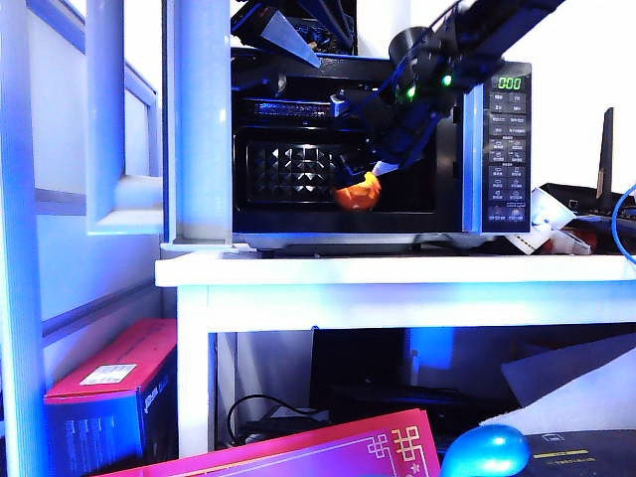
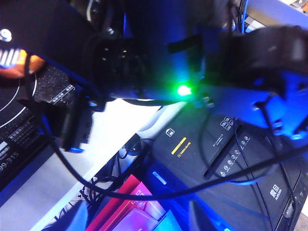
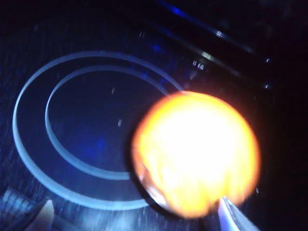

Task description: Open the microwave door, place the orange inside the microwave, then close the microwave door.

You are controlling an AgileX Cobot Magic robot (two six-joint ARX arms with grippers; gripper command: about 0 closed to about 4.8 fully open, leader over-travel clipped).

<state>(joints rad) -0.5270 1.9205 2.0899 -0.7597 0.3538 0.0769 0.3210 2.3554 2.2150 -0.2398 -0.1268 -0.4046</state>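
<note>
The microwave [image 1: 507,149] stands on a white table with its door [image 1: 199,129] swung wide to the left, grey-white inner side showing. The orange [image 1: 356,196] lies on the dark cavity floor, bright and blurred in the right wrist view [image 3: 195,151], beside the floor's pale rings. My right gripper [image 1: 376,177] reaches into the cavity just above the orange. Its jaws [image 3: 138,216] are open, one fingertip [image 3: 235,216] close to the fruit, the other [image 3: 41,215] well apart. My left gripper [image 1: 290,42] hovers above the microwave's top; its fingertips are blurred at the bottom edge of the left wrist view.
The white table [image 1: 397,268] carries the microwave. Below it sit a red box [image 1: 109,378], a pink box [image 1: 328,452], a shiny blue egg-shaped object [image 1: 485,452] and a black device [image 2: 231,159] with cables. My right arm [image 2: 183,89], green light on, crosses the left wrist view.
</note>
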